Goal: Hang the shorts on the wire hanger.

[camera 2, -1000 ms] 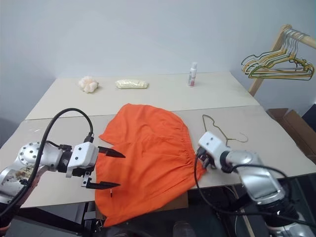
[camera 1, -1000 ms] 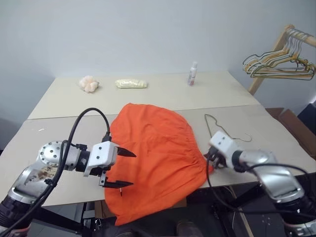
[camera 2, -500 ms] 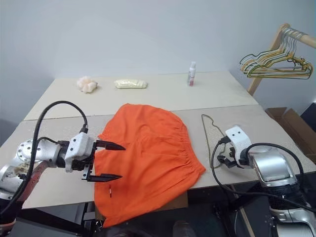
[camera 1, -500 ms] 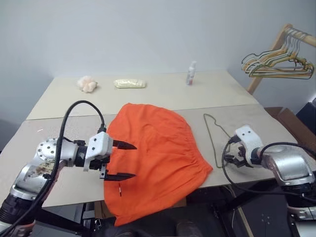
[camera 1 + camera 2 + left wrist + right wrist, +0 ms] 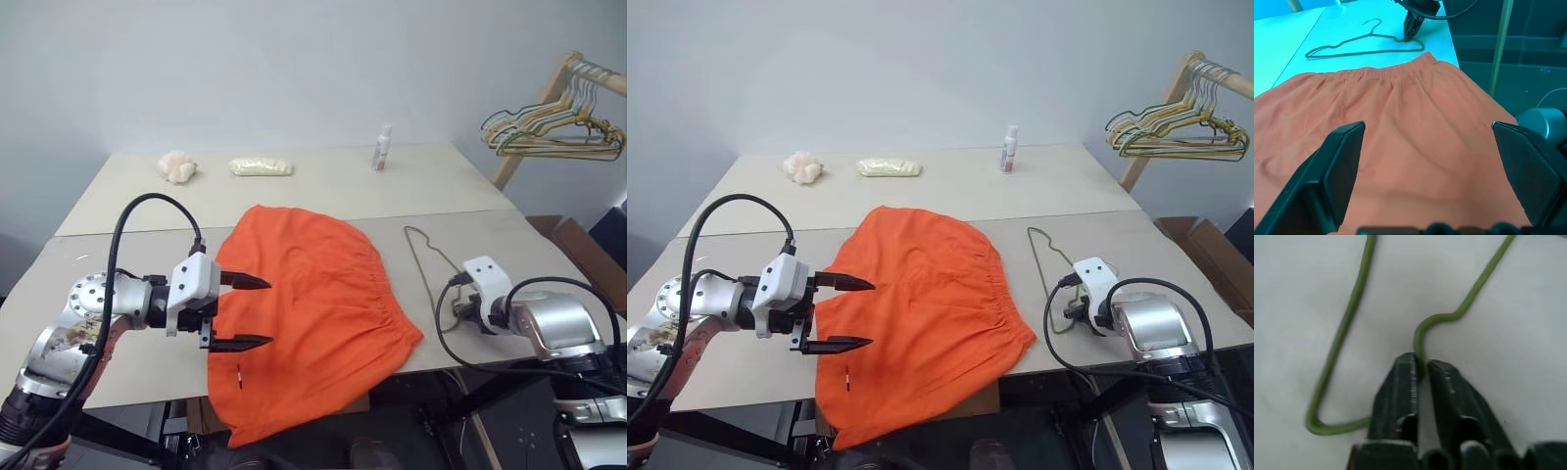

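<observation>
- jaws: right gripper [image 5: 1420,369] clenched on the thin, stiff wire hanger [image 5: 423,257] by one corner; left gripper [image 5: 245,311] spread wide.
- soft, loose shorts [image 5: 313,313] lie mid-table, near edge drooping; take the waistband.

Both eye views looked down across the table [image 5: 323,186]; each wrist view sat close, facing along its fingers.

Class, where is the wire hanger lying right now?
The wire hanger lies flat on the table, on the robot's right, just beside the waistband edge of the shorts; the right gripper has its jaws shut on the wire.
</observation>
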### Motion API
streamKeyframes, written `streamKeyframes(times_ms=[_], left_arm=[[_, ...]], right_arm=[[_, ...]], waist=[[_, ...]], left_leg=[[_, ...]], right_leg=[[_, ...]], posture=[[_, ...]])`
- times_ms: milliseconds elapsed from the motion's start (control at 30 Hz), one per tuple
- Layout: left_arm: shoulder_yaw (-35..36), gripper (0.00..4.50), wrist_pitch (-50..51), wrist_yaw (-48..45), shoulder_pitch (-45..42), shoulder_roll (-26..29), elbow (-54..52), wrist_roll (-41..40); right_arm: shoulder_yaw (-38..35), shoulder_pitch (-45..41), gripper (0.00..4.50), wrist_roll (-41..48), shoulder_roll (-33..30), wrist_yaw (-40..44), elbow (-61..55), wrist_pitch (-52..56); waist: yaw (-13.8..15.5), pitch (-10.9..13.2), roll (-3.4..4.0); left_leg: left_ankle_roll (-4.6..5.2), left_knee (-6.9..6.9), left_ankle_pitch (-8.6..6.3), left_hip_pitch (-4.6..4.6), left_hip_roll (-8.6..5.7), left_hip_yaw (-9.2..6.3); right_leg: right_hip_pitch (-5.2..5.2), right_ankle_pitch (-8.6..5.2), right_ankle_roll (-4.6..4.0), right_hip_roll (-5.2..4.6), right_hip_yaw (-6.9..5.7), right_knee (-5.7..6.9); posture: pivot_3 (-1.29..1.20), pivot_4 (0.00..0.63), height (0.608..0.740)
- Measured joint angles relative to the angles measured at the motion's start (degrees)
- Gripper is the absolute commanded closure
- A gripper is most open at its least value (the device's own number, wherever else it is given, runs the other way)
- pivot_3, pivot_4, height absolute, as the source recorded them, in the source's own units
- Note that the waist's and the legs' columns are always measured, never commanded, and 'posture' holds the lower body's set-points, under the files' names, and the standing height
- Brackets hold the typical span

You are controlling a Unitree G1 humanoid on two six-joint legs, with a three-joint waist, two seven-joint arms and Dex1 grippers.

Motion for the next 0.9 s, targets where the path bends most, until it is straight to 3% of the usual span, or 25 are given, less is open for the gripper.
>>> streamKeyframes(times_ms=[233,333,467,667,800,900], left_arm=[[-0.11,0.0,-0.01,-0.01,-0.9,-0.79,0.14,0.08],[-0.36,0.0,-0.02,0.04,-2.33,-1.72,0.59,0.15],[-0.64,0.0,1.93,2.25,-7.54,-4.97,3.35,-0.2],[0.34,0.0,9.45,8.61,-21.1,-10.42,12.62,-2.49],[-1.21,0.0,14.91,10.07,-29.45,-12.24,19.17,-2.81],[-4.79,0.0,15.81,7.4,-32.88,-12.08,23.24,-0.77]], right_arm=[[1.52,2.07,4.46,-0.22,-3.38,1.13,-1.67,-2.46],[2.43,5.16,4.46,-2.91,-6.11,0.87,-2.69,-10.28],[4.34,8.26,4.46,-11.8,-13.09,-2.13,-4.05,-35.73],[9.77,5.77,4.46,-33.0,-23.89,-13.34,1.77,-77.85],[14.18,1.05,4.46,-45.51,-24.22,-23.12,8.13,-95.25],[15.06,-1.75,4.46,-49.85,-23.73,-26.64,10.62,-100.95]], waist=[[0.35,0.03,0.04],[0.2,0.05,0.08],[-0.28,0.16,0.35],[-1.98,0.18,0.34],[-3.34,0.2,0.36],[-4.39,0.2,0.37]], left_leg=[[0.0,0.0,0.0,-0.12,-0.04,-0.02],[0.0,0.01,0.0,-0.21,-0.06,0.0],[0.0,0.02,0.0,-0.19,-0.08,0.03],[-0.04,0.06,0.03,-0.2,-0.07,0.0],[-0.08,0.05,0.05,-0.19,-0.07,-0.02],[-0.14,0.05,0.09,-0.17,-0.07,-0.03]], right_leg=[[-0.08,0.0,0.0,-0.04,-0.03,-0.03],[-0.15,0.0,0.01,-0.05,0.0,-0.02],[-0.21,-0.01,0.02,-0.04,0.03,0.02],[-0.17,-0.01,0.04,-0.02,0.05,0.0],[-0.21,-0.01,0.04,-0.02,0.08,0.02],[-0.18,-0.01,0.03,-0.02,0.09,0.03]], posture=[[-0.2,0.0,0.74],[-0.21,0.0,0.74],[-0.23,0.0,0.74],[-0.23,0.0,0.74],[-0.25,0.0,0.74],[-0.26,0.0,0.74]])
